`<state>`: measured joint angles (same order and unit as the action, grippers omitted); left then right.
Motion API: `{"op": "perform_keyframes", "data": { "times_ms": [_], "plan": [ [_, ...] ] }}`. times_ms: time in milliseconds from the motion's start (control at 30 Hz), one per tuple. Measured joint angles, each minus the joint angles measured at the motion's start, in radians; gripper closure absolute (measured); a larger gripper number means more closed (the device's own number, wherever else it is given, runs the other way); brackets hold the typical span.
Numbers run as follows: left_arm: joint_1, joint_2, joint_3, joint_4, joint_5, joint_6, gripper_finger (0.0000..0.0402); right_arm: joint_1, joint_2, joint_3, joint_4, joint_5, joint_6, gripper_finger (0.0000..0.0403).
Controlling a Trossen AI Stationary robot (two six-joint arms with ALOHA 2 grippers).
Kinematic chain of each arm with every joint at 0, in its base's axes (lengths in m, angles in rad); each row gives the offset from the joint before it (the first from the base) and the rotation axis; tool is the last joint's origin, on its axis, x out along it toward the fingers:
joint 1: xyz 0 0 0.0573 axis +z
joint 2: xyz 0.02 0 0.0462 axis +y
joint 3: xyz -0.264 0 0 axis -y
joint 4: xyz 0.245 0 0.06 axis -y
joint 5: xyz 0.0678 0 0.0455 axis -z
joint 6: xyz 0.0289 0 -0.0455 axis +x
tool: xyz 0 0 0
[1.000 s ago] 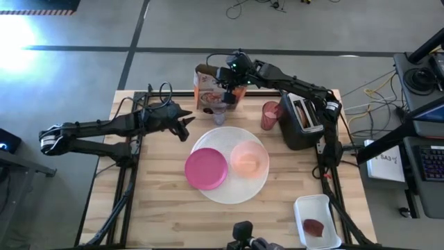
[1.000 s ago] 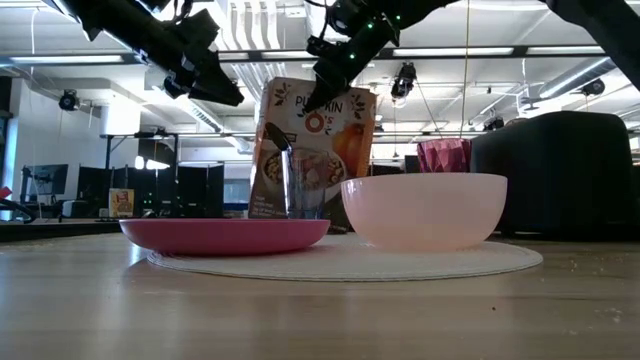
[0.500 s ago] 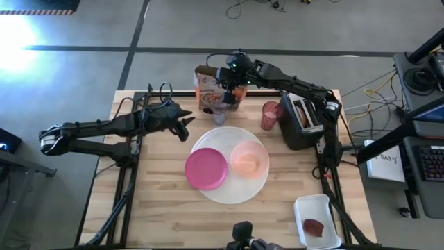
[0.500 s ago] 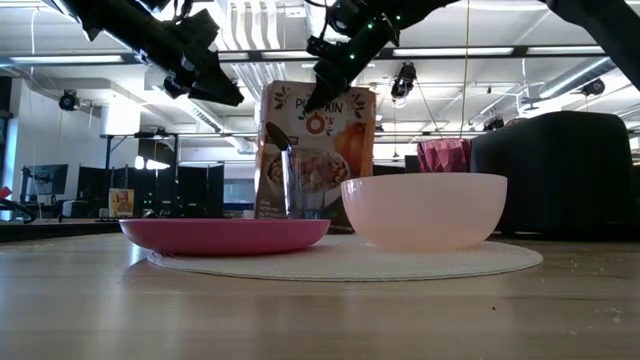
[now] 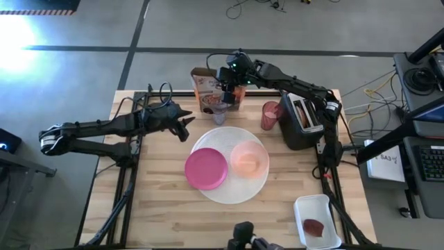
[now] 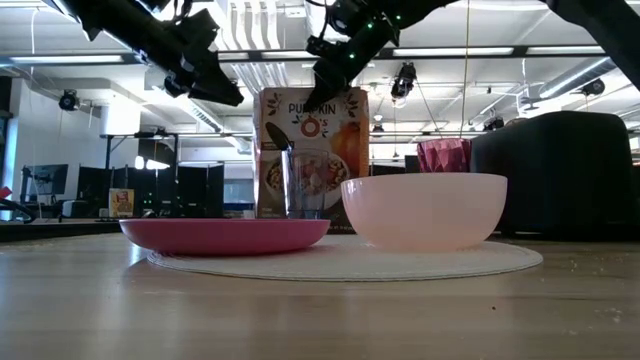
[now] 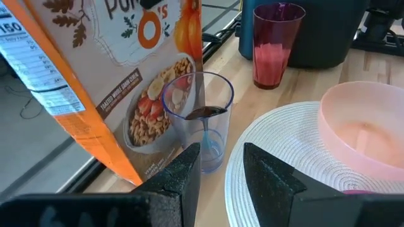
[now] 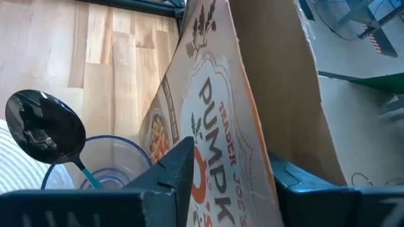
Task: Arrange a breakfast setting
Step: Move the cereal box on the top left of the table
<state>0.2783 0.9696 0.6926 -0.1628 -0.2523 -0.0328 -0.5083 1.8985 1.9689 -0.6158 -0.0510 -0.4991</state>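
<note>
Cereal box stands upright at the table's far edge, long axis vertical, printed front facing the mat; its base is hidden behind the small glass in the low view, and its top is cut off in the left wrist view. Right gripper is at the box's top corner with a finger on either side of the panel; in the right wrist view the fingers straddle the cardboard, but whether they pinch it or stand just clear I cannot tell. Spoon stands bowl-up in the glass, teal handle down, just in front of the box. Pink cup sits between the glass and a dark toaster, close to the toaster only. White mat carries magenta plate and peach bowl side by side, touching or nearly. Left gripper hovers left of the mat, fingers spread, holding nothing. Open wood at near left; white tray at near right corner.
</note>
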Motion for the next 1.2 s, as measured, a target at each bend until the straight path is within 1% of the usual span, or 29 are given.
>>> {"op": "perform_keyframes", "data": {
  "times_ms": [100,233,367,467,600,667,767,833,1000,1100,1200],
  "plan": [
    [0.0,-0.006,0.001,0.032,-0.006,0.051,0.0299,0.0,-0.004,0.006,-0.008,0.002,-0.002,0.0283],
    [0.0,-0.007,0.066,0.03,-0.061,0.133,0.0299,0.0,-0.005,0.048,-0.032,0.004,0.0,0.0283],
    [0.005,0.0,0.179,-0.027,-0.11,0.232,0.0299,0.0,-0.006,0.091,-0.071,0.022,0.001,0.0287],
    [0.019,0.025,0.29,-0.11,-0.116,0.305,0.0299,0.0,-0.006,0.115,-0.112,0.027,0.001,0.0286],
    [0.059,0.093,0.429,-0.234,-0.115,0.385,0.0299,0.0,-0.007,0.128,-0.161,0.027,0.001,0.0284],
    [0.08,0.134,0.492,-0.297,-0.083,0.453,0.0299,0.0,-0.007,0.129,-0.181,0.027,0.001,0.0286],
    [0.116,0.208,0.582,-0.386,0.023,0.544,0.0299,0.0,-0.007,0.129,-0.208,0.027,0.001,0.029],
    [0.138,0.264,0.638,-0.417,0.071,0.589,0.0299,0.0,-0.007,0.129,-0.215,0.027,0.001,0.0292],
    [0.194,0.404,0.775,-0.48,0.085,0.674,0.0299,0.0,-0.007,0.129,-0.219,0.027,0.001,0.0293],
    [0.229,0.488,0.857,-0.525,0.092,0.683,0.0299,0.0,-0.007,0.129,-0.219,0.026,0.0,0.0292],
    [0.263,0.557,0.926,-0.573,0.138,0.683,0.0299,0.0,-0.007,0.129,-0.219,0.027,-0.011,0.0292]
  ]
}}
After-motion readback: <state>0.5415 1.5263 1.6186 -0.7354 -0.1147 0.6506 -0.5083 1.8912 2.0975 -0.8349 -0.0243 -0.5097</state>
